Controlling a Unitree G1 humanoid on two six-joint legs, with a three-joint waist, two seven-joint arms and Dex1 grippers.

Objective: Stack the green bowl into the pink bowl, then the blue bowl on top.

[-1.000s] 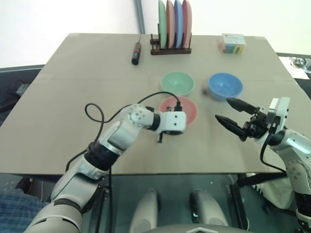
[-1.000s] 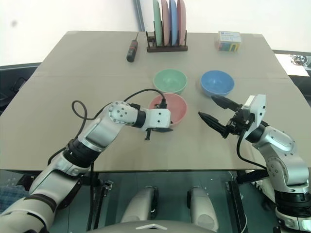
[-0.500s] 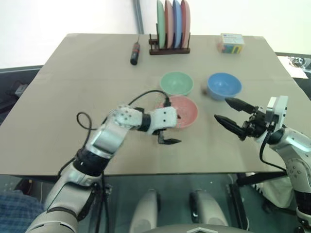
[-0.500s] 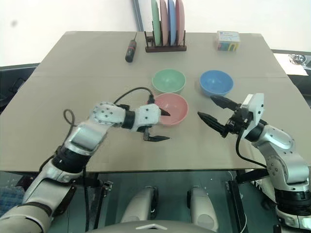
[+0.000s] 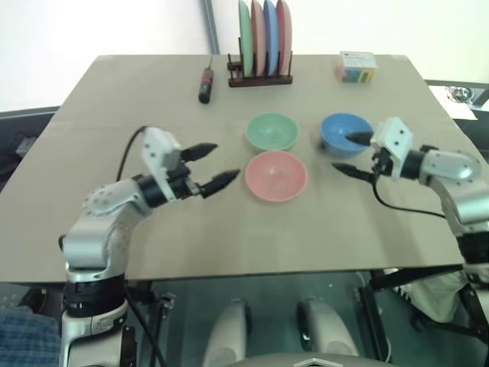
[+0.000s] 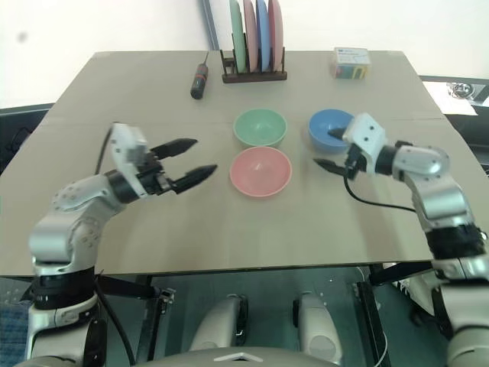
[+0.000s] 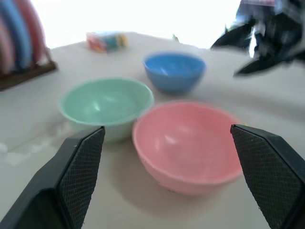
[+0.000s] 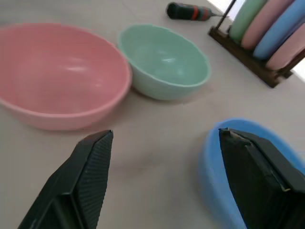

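Three small round plastic bowls sit separately near the middle of the tan surface, none stacked yet. The pale mint-green plastic bowl (image 5: 272, 131) stands toward the far edge, the pale salmon-pink plastic bowl (image 5: 276, 175) just nearer the front edge and almost touching it, and the sky-blue plastic bowl (image 5: 347, 134) toward the right edge, level with the green one.

The left pincer (image 5: 209, 166) hovers out toward the left edge, apart from the pink bowl, its two black fingers spread wide and holding nothing. The right pincer (image 5: 353, 155) is at the blue bowl with its fingers parted — both up in the air, clear of the bowl — and nothing clamped.

The bowls look light, rigid and smooth, likely slippery on their curved walls, so a pinch across the rim — one finger inside, one outside — seems the surest hold. The green bowl should go first, judging by the task; being identical in size, the bowls should nest readily if lowered level.
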